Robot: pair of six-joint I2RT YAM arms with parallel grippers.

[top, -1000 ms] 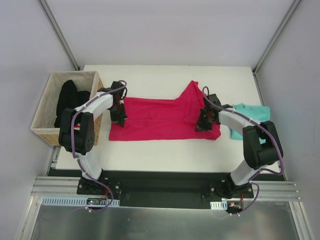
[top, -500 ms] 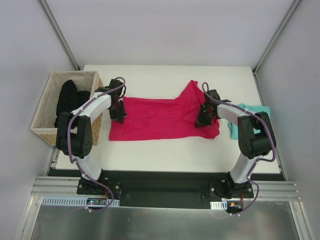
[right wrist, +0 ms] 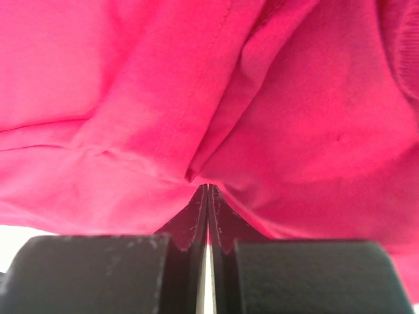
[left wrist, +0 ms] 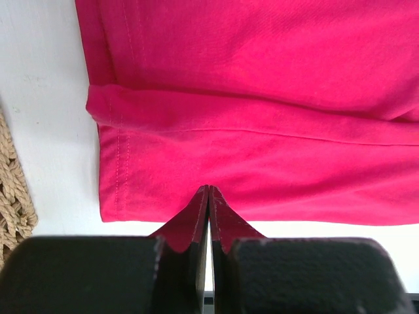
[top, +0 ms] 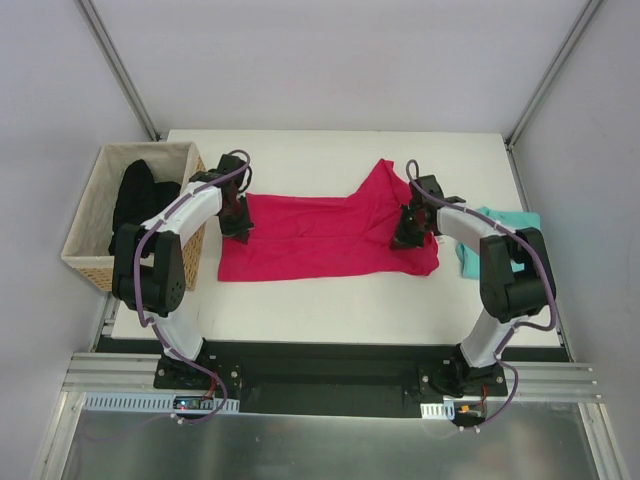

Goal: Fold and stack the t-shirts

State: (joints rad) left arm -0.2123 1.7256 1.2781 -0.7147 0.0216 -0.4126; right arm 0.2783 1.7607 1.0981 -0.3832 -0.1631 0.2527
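the right gripper (top: 408, 232) is clenched on the bright magenta-pink cloth t-shirt (top: 320, 240), and in its wrist view folds bunch into the closed jaws. the left gripper (left wrist: 208, 190) is shut and empty above the pink shirt. the pink shirt lies spread across the middle of the white table (top: 330, 305). one plain teal t-shirt (top: 512, 218) sits at the right edge, partly hidden behind the right arm. that makes two shirts. one woven wicker basket (top: 92, 268) at the left holds one crumpled black garment (top: 135, 200), its shape unclear.
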